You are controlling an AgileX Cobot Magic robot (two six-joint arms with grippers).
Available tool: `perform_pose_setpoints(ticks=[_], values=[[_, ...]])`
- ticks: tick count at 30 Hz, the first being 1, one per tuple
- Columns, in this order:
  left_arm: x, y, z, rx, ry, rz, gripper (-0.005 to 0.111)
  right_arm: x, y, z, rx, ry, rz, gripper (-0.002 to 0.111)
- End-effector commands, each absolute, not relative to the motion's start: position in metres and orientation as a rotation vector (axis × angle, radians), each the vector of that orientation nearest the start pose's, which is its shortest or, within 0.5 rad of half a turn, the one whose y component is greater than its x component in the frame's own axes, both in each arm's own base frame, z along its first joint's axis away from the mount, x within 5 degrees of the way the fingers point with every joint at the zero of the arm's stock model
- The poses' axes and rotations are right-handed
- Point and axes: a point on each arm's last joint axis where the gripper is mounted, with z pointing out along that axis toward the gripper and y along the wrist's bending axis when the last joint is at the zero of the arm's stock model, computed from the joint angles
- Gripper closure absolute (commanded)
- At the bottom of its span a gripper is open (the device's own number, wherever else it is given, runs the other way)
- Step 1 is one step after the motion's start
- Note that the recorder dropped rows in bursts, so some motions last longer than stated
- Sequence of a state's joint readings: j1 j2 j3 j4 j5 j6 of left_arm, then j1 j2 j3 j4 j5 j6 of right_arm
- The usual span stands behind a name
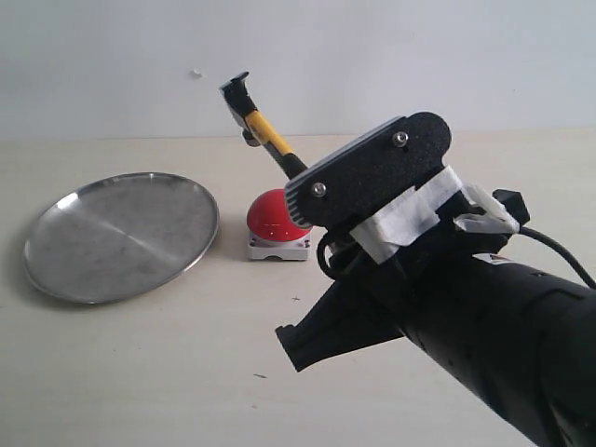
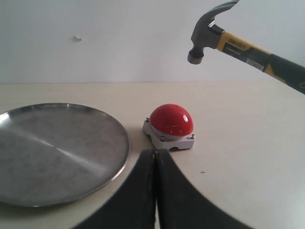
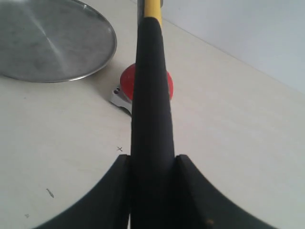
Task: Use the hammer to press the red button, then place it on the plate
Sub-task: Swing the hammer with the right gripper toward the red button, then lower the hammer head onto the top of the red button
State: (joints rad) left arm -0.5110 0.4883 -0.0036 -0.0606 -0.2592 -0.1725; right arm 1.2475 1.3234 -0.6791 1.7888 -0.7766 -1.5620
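Note:
My right gripper (image 3: 152,160) is shut on the black handle of the hammer (image 3: 151,95). The hammer (image 1: 270,135) slants up and away, its dark head (image 2: 206,33) raised in the air above the red button (image 2: 171,119) without touching it. The red button (image 1: 277,219) sits on its grey base on the table, just right of the silver plate (image 1: 121,237), which holds nothing. In the right wrist view the handle hides most of the button (image 3: 127,83). My left gripper (image 2: 155,151) is shut on nothing, well above the table just in front of the button and beside the plate (image 2: 57,152).
The right arm with its taped black camera mount (image 1: 372,177) fills the front right of the exterior view and hides the grip on the handle. A white wall (image 1: 466,56) stands behind the pale table. A small cross mark (image 2: 203,172) is on the table.

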Motion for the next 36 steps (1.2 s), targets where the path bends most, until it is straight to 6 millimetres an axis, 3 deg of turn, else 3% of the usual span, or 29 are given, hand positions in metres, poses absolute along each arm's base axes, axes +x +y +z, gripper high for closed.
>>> perform_pose_setpoints(ticks=[1,9,15,17,19,23,26,31,36], values=[[0.086,-0.046,0.199,0.225,1.727,-0.539,0.107,0.138,0.206,0.256,-0.613,1.954,0.019,0.108],[0.086,-0.046,0.199,0.226,1.727,-0.537,0.107,0.137,0.208,0.255,-0.636,1.956,0.043,0.108],[0.086,-0.046,0.199,0.226,1.727,-0.537,0.107,0.133,0.216,0.254,-0.753,1.925,0.118,0.108],[0.086,-0.046,0.199,0.226,1.727,-0.537,0.107,0.132,0.217,0.26,-0.702,1.849,0.25,0.108],[0.086,-0.046,0.199,0.226,1.727,-0.537,0.107,0.135,0.215,0.263,-0.626,1.768,0.493,0.108],[0.086,-0.046,0.199,0.226,1.727,-0.537,0.107,0.149,0.208,0.25,-0.569,1.811,0.739,0.108],[0.086,-0.046,0.199,0.226,1.727,-0.537,0.107,0.162,0.197,0.239,-0.535,1.914,0.763,0.108],[0.086,-0.046,0.199,0.226,1.727,-0.537,0.107,0.178,0.175,0.225,-0.481,2.089,0.659,0.108],[0.086,-0.046,0.199,0.226,1.727,-0.537,0.107,0.181,0.173,0.226,-0.489,2.067,0.646,0.108]])
